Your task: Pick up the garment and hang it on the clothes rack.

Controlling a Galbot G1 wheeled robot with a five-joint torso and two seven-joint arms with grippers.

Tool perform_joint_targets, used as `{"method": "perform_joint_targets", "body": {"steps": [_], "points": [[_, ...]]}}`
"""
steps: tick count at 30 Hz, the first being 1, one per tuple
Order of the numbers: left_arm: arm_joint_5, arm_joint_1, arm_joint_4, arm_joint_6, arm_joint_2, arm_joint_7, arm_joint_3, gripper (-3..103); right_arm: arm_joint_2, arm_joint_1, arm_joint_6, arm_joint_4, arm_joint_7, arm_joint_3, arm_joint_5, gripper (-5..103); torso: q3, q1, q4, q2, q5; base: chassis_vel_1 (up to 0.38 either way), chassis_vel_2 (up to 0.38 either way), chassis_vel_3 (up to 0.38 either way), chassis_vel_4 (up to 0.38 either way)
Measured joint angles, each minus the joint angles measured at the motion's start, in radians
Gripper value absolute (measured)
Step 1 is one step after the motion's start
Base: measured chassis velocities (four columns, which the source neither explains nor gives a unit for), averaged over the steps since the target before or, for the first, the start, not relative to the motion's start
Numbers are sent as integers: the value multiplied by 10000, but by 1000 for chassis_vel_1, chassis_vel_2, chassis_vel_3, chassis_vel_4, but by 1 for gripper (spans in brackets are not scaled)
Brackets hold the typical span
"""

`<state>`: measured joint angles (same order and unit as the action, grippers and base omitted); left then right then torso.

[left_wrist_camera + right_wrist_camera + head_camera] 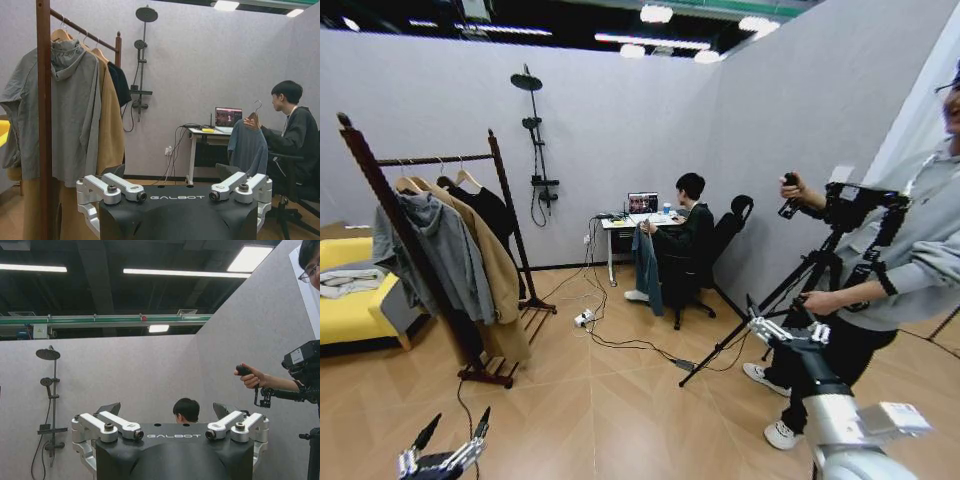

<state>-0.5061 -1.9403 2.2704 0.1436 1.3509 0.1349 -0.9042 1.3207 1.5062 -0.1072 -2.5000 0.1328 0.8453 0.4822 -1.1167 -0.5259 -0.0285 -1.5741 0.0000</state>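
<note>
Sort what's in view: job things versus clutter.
Job: garment on its hanger, held up by the seated person; rack; left gripper, fingers open; right gripper, fingers open.

Clutter: grey hoodie, tan coat, shower stand, laptop, desk, yellow sofa.

Bright ceiling tubes (95,271), even light, soft shadows — head view edges bowed
</note>
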Motion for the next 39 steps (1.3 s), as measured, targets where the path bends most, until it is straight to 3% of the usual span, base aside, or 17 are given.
{"method": "perform_joint_targets", "body": {"steps": [5, 7, 8, 10, 11, 13, 17, 19, 23, 27, 33, 39], "points": [[0, 0, 0, 0, 0, 0, 0, 100, 8, 18, 87, 92, -78, -18, -108, 100, 0, -1, 0, 0, -2, 0, 0, 0, 0], [0, 0, 0, 0, 0, 0, 0, 100, 134, 202, 431, 940, -794, -165, -781, 100, 0, -1, 0, 0, 2, 0, 0, 0, 0], [0, 0, 0, 0, 0, 0, 0, 100, 134, 202, 431, 940, -794, -165, -781, 100, 0, -1, 0, 0, 2, 0, 0, 0, 0], [0, 0, 0, 0, 0, 0, 0, 100, 299, 442, 851, 2011, -1728, -350, -1640, 100, 0, 0, 0, 0, 3, 0, 0, 0, 0], [0, 0, 0, 0, 0, -2, -1, 100, 285, 485, 839, 2215, -1863, -343, -1543, 100, -1, 0, -2, 0, 15, 0, 0, 0, 0], [0, 0, 0, 0, 0, 1, 1, 100, 196, 463, 720, 2170, -1807, -266, -1210, 100, 0, -1, 0, 0, -7, 0, 0, 0, 0], [0, 0, 0, 0, 0, -1, 0, 100, 64, 419, 396, 1962, -1527, -244, -746, 100, 0, 0, 0, 0, 0, 0, 0, 0, 0], [0, 0, 0, 0, 0, 0, 1, 100, -100, 225, -250, 1620, -792, -219, -635, 100, 0, 0, -1, 0, 0, 0, 0, 0, 0], [0, 0, 0, 0, 0, 0, 0, 100, -349, -39, -670, 1155, -312, -81, -381, 100, 0, -1, 2, 0, -2, 0, 0, 0, 0], [0, 0, 0, 0, 0, 0, 1, 100, -306, 308, -526, 1379, -519, -135, -379, 100, 0, -1, 1, 0, -5, 0, 0, 0, 0], [0, 0, 0, 0, 0, 0, 0, 100, 8, 904, 455, 2559, -1086, -647, -1107, 100, 0, 0, -1, -1, 3, 0, 0, 0, 0], [0, 0, 0, 0, 0, 0, 1, 100, -126, 708, 260, 2361, -972, -566, -734, 100, 0, 0, 1, -1, -2, 0, 0, 0, 0]]}}
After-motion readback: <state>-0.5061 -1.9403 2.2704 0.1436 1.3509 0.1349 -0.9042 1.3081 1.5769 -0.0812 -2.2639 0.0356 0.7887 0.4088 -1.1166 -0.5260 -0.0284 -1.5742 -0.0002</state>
